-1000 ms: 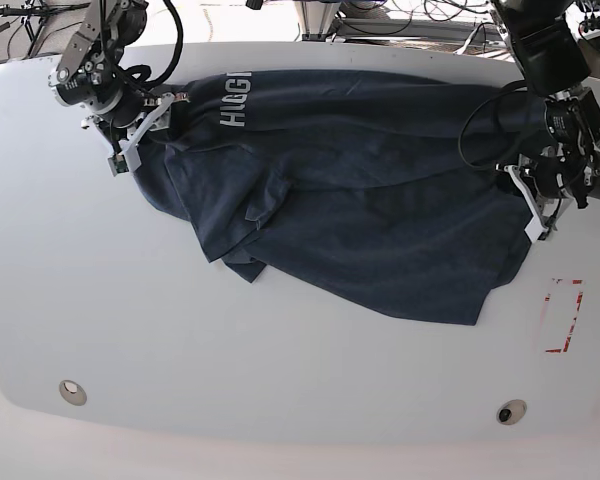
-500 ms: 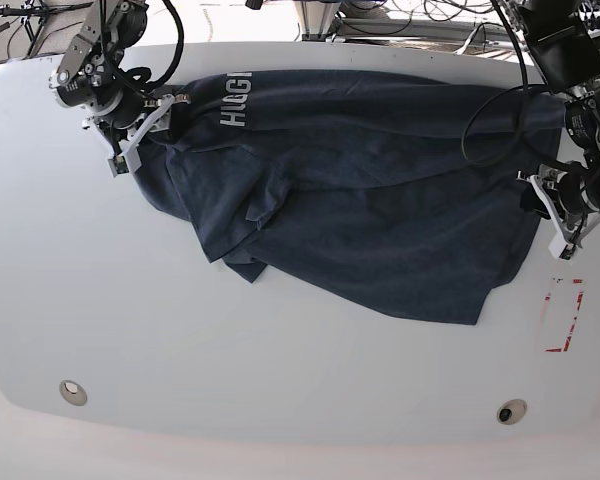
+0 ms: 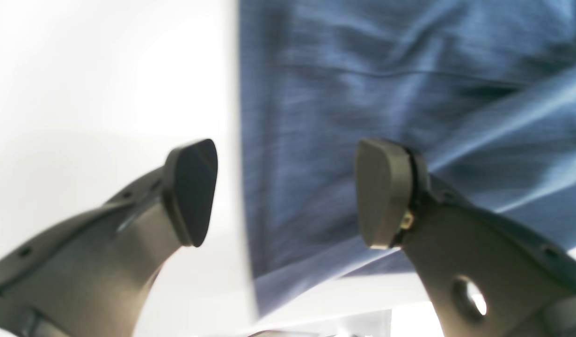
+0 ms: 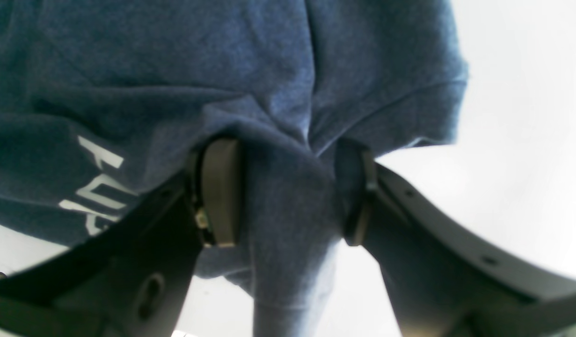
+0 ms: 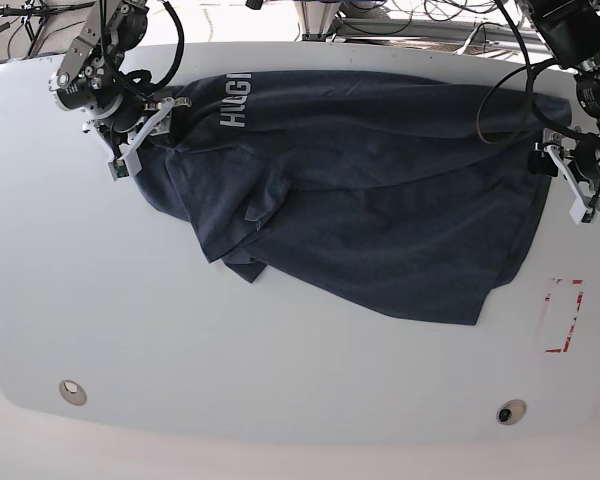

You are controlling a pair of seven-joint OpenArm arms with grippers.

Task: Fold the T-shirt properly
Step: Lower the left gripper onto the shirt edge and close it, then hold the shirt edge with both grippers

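Since a second ago, the left pincer [image 5: 577,190] is opened wide and the T-shirt [image 5: 380,200] edge is let go on the counter [image 5: 280,370]. A bunch of cloth is gripped by the right pincer [image 4: 288,196]. Spreading seems underway; next, a new hold is likely needed.

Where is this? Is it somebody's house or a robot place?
Probably a robot lab, not a house. A T-shirt lies on a bare white table between two robot arms, the right gripper and left gripper, with cables behind.
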